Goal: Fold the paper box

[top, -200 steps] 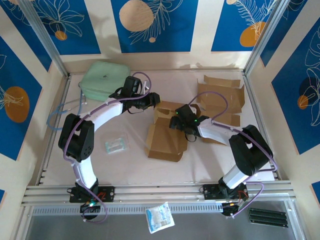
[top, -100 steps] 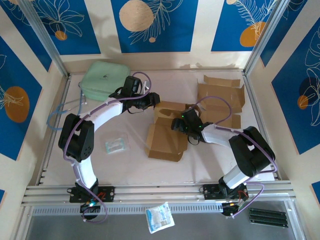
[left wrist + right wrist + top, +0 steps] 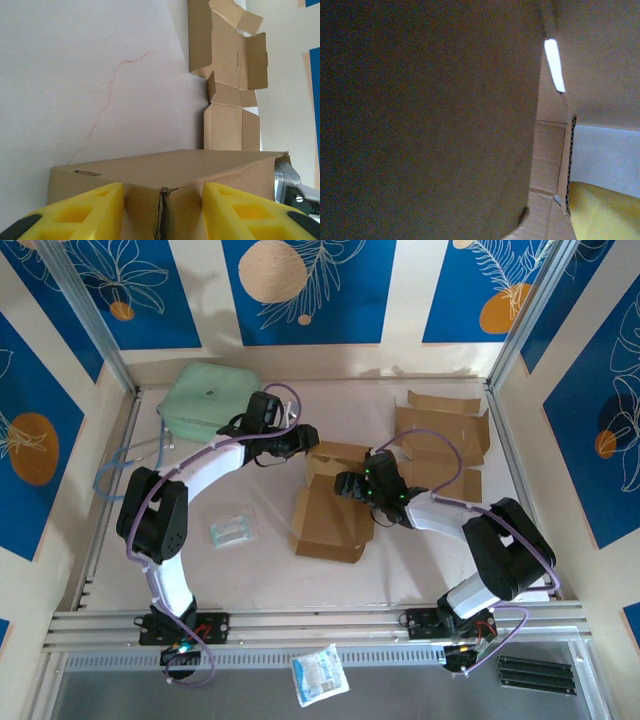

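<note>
From above, the paper box (image 3: 330,510) lies half-formed at the centre of the table (image 3: 400,570), with one flap spread toward 6 o'clock. The left gripper (image 3: 308,440) meets the box's far wall at 11 o'clock. The right gripper (image 3: 347,485) sits at the box's 2 o'clock edge, and its jaws stand nearly wide open. Flat cardboard blanks (image 3: 440,435) lie at the table's 2 o'clock, a green pouch (image 3: 205,400) at 10 o'clock and a clear packet (image 3: 232,528) at 8 o'clock. At the left wrist, the yellow fingers (image 3: 90,210) stand half-wide, clamped on either side of the paper box's folded corner, with the blanks at 1 o'clock. At the right wrist, the box's dark cardboard crowds the lens, with a lit slot (image 3: 555,65) at 1 o'clock and a yellow patch (image 3: 600,215) at 5 o'clock.
</note>
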